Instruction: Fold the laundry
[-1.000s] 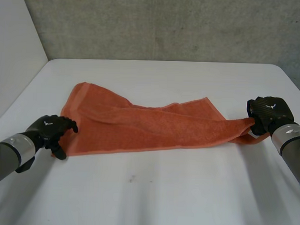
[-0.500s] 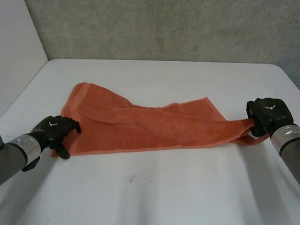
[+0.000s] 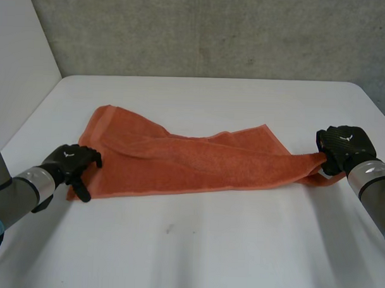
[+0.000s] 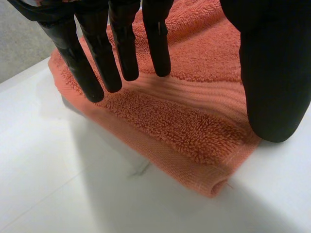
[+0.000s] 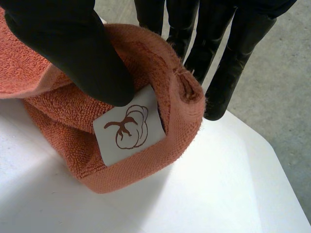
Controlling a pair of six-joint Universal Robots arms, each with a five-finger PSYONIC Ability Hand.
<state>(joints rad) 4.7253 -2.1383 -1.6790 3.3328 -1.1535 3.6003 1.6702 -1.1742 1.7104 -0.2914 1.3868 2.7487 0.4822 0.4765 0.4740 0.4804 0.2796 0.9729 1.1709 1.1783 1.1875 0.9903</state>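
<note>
two hands sit at opposite ends of an orange towel [image 3: 192, 160], which lies stretched left to right across the middle of the white table [image 3: 207, 258], so its long axis runs straight from one hand to the other. the right hand [image 3: 344, 146] has the right end bunched up, pinched between thumb and fingers just beside a white label [image 5: 130, 131] sewn into the hem. the left hand [image 3: 71, 162] is at the near left corner, its fingers straight and spread above the cloth and its thumb set apart at the side, gripping nothing. that corner lies directly under its fingertips, so the coming move looks like a short closing down onto the cloth rather than any reach, with the far left corner lying further from both hands.
</note>
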